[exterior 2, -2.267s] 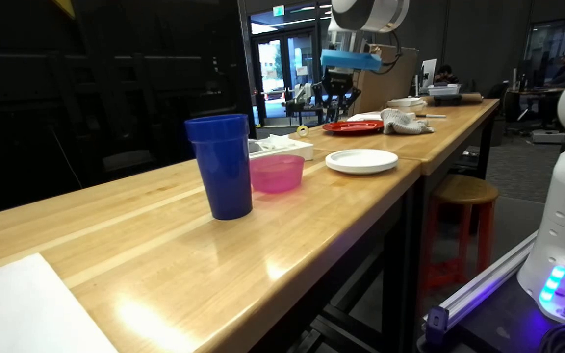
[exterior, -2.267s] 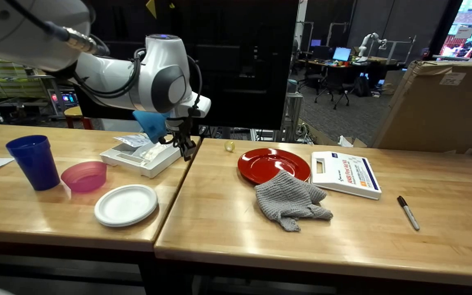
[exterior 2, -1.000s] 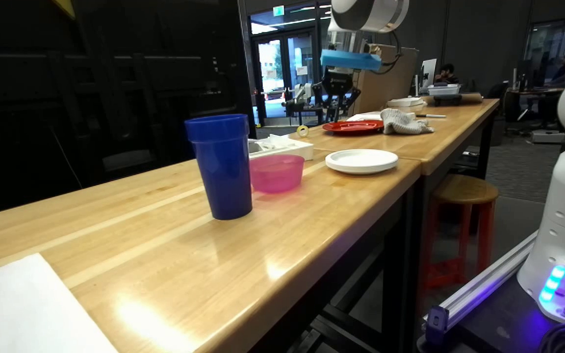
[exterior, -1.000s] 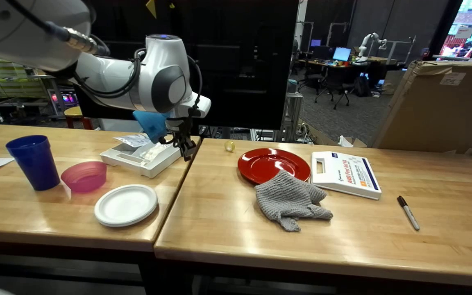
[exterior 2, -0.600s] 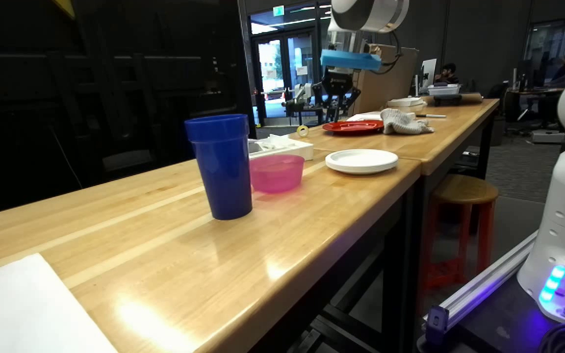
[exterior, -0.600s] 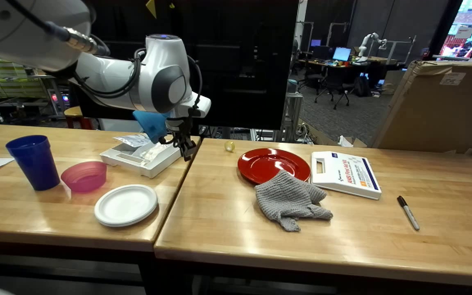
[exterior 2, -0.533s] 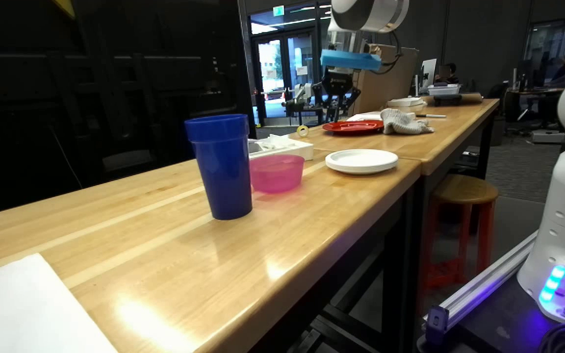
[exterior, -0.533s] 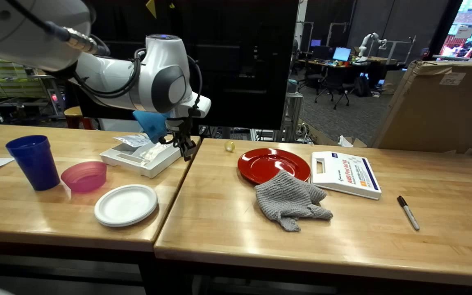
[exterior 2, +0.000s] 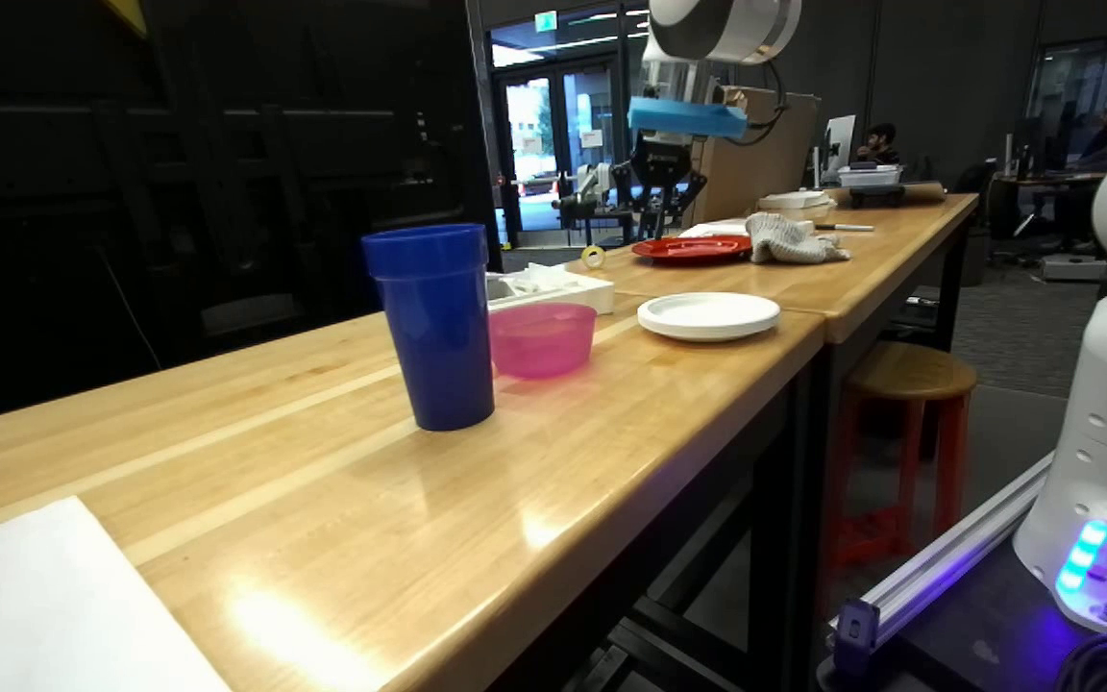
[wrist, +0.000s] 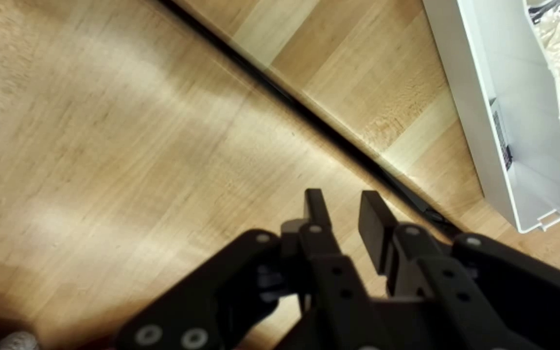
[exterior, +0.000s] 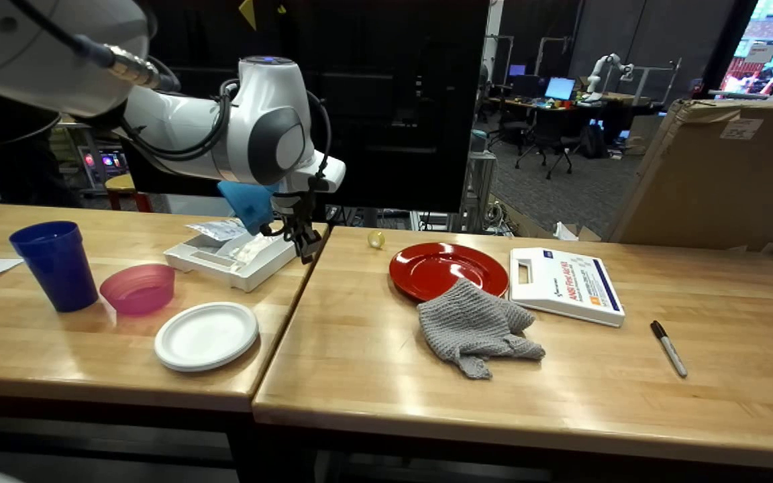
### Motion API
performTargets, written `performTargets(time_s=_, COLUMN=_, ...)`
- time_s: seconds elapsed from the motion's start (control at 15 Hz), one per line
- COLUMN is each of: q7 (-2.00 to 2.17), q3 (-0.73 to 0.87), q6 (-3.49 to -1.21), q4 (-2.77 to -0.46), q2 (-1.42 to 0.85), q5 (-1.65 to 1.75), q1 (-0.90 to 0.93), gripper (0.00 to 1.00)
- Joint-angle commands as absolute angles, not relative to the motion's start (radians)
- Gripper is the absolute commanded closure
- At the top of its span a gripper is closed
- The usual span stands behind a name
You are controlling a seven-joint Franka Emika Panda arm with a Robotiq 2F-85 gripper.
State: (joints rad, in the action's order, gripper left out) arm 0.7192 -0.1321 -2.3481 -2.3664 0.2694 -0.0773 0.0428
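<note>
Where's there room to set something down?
Bare wood lies between gray cloth and marker, and between cloth and table seam. Crowded: around cloth, red plate and first-aid kit; also where the gripper hangs beside the white tray.

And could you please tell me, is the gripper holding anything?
No, the wrist view shows the gripper with fingers apart and only tabletop visible between them.

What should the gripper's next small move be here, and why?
Probably a short sideways shift toward the white plastic tray: the gripper hangs near the table seam, its fingers slightly apart with nothing between them, and in the wrist view the tray looks like the closest object.
</note>
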Motion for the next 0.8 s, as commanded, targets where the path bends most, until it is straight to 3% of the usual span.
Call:
performTargets(time_s=0.0, q7=0.716, q3=-0.138, q6=-2.345, q4=-2.365, q2=0.27, q5=-0.08, q1=0.036, gripper=0.74)
performTargets(time_s=0.33, q7=0.716, q3=-0.138, q6=-2.345, q4=-2.365, q2=0.27, q5=-0.08, q1=0.036, gripper=0.74)
performTargets(time_s=0.4, q7=0.716, q3=-0.138, q6=-2.345, q4=-2.365, q2=0.27, q5=-0.08, q1=0.036, gripper=0.49)
performTargets(time_s=0.47, q7=0.71, q3=-0.137, q6=-2.354, q4=-2.371, q2=0.269, q5=-0.084, q1=0.038, gripper=0.48)
performTargets(time_s=0.73, q7=0.712, q3=-0.142, q6=-2.369, q4=-2.388, q2=0.261, q5=-0.085, q1=0.042, gripper=0.23)
